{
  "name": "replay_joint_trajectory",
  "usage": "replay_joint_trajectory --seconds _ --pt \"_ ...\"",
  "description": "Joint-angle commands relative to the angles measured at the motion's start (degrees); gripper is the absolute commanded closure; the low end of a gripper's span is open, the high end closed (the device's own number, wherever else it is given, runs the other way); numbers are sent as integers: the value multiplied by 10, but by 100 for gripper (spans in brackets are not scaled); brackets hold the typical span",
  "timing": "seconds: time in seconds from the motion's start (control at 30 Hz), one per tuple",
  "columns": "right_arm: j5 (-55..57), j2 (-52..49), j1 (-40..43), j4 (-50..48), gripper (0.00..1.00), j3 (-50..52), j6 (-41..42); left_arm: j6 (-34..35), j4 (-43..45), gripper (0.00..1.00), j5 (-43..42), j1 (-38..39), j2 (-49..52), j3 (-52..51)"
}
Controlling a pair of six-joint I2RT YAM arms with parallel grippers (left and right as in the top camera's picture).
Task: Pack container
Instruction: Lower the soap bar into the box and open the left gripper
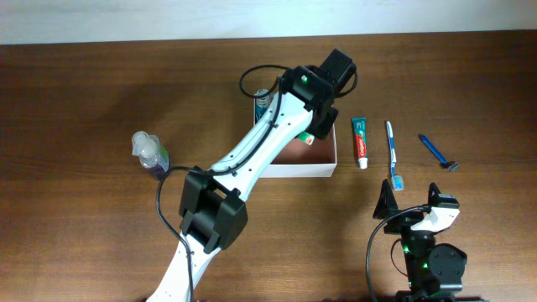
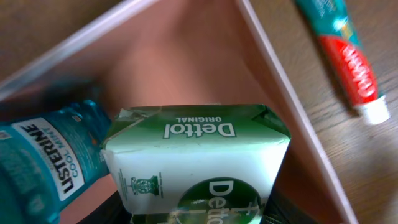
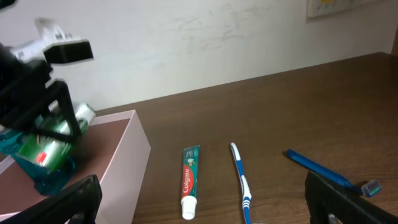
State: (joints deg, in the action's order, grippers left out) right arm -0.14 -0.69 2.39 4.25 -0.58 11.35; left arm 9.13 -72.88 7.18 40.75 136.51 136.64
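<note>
Near the table's far edge sat the container (image 1: 315, 171), left gripper (image 1: 310, 126) clamped on a "Dettol Original" box (image 2: 199, 162) over it, "Listerine Cool Mint" bottle (image 2: 50, 168) lay inside, "Colgate" tube (image 1: 361, 141) lay beside its right wall, right gripper (image 1: 413, 204) gaped at the near edge.

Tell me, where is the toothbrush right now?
In the overhead view the toothbrush lies on the table right of the container, between the toothpaste tube and the blue razor.

The left arm (image 1: 252, 155) hides most of the container (image 1: 334, 156).
</note>
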Motion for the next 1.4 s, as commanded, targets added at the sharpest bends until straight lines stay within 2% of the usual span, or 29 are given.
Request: replay_joint_trajectory --seconds 0.0,0.23,0.5,0.7,0.97,1.07,1.3,1.37 --pt "-5 5 3 3 1 3 -6 -52 2 78 13 -3 -15 -27" --pt "-5 5 4 3 1 3 -6 -148 2 78 12 -3 -15 -59" --pt "-5 5 4 3 2 3 -6 -211 -13 78 10 -3 -15 -63" --pt "-5 5 4 3 1 3 -6 -236 -16 78 -23 -4 -15 -70" --pt "-5 5 3 3 2 3 -6 -242 11 77 -24 -4 -14 -108" --pt "-5 5 4 3 1 3 -6 -242 18 68 -24 -4 -14 -114" --pt "-5 5 4 3 1 3 -6 -242 20 66 -24 -4 -14 -117" --pt "-5 5 4 3 1 3 -6 -242 20 51 -24 -4 -14 -117"
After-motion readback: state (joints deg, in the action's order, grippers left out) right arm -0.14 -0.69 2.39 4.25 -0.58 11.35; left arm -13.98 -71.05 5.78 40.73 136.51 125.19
